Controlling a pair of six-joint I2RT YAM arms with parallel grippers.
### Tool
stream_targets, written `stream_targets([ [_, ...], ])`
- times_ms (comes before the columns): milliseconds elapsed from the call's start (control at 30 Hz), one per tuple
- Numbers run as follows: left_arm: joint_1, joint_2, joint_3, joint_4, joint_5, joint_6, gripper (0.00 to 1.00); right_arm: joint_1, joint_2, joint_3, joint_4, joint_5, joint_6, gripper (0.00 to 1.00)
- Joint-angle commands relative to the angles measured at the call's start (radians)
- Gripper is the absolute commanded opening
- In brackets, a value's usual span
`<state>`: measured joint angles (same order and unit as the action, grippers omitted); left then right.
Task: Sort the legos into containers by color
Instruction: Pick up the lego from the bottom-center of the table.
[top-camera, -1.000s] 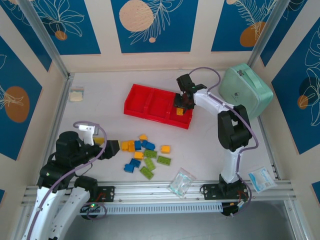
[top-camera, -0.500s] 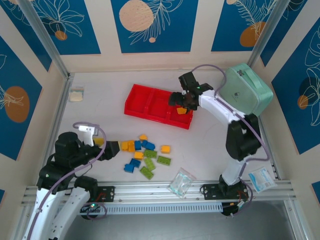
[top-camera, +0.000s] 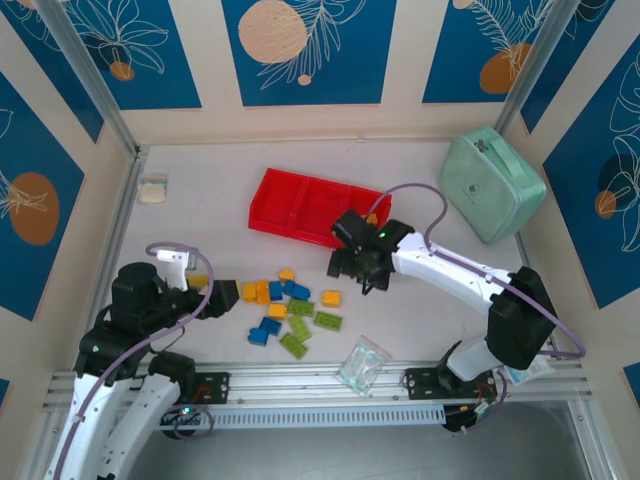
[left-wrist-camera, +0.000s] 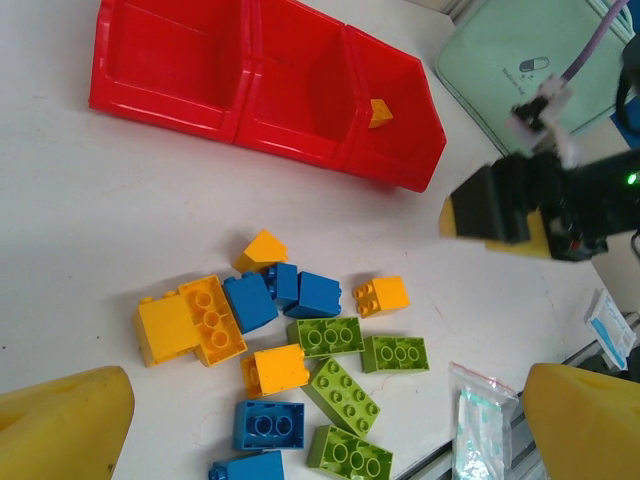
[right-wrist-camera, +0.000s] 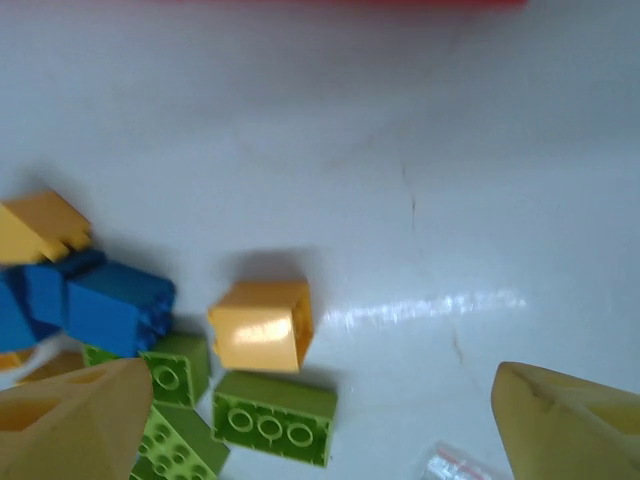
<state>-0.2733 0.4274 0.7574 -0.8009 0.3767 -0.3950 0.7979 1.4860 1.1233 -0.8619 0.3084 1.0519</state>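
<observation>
Right pincer has left the red tray and swung nearer, over the loose bricks; its jaws stand apart and empty. One yellow brick now lies in the tray's right compartment, so the first piece is sorted; the other two compartments are bare. Below the pincer sits a second yellow brick, just beside a green brick: a likely next pick, with tight clearance. Left pincer stands wide apart at the pile's left. The clear bag lies nearer and the mint case far right; neither obstructs.
</observation>
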Motion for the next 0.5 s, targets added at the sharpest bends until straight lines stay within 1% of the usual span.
stream_targets([
  [0,-0.005,-0.010,-0.012,0.009,0.023,-0.004,0.99,0.023,0.047,-0.005,0.072,-0.015,0.087,0.86],
  [133,-0.006,-0.010,-0.013,0.015,0.032,-0.002,0.99,0.071,0.157,0.050,0.035,-0.001,0.084,0.84],
  [300,-0.006,-0.012,-0.017,0.020,0.043,-0.002,0.99,0.105,0.281,0.064,0.092,-0.039,0.114,0.79],
  [467,-0.006,-0.012,-0.018,0.022,0.056,-0.001,0.99,0.121,0.332,0.077,0.101,-0.046,0.125,0.75],
])
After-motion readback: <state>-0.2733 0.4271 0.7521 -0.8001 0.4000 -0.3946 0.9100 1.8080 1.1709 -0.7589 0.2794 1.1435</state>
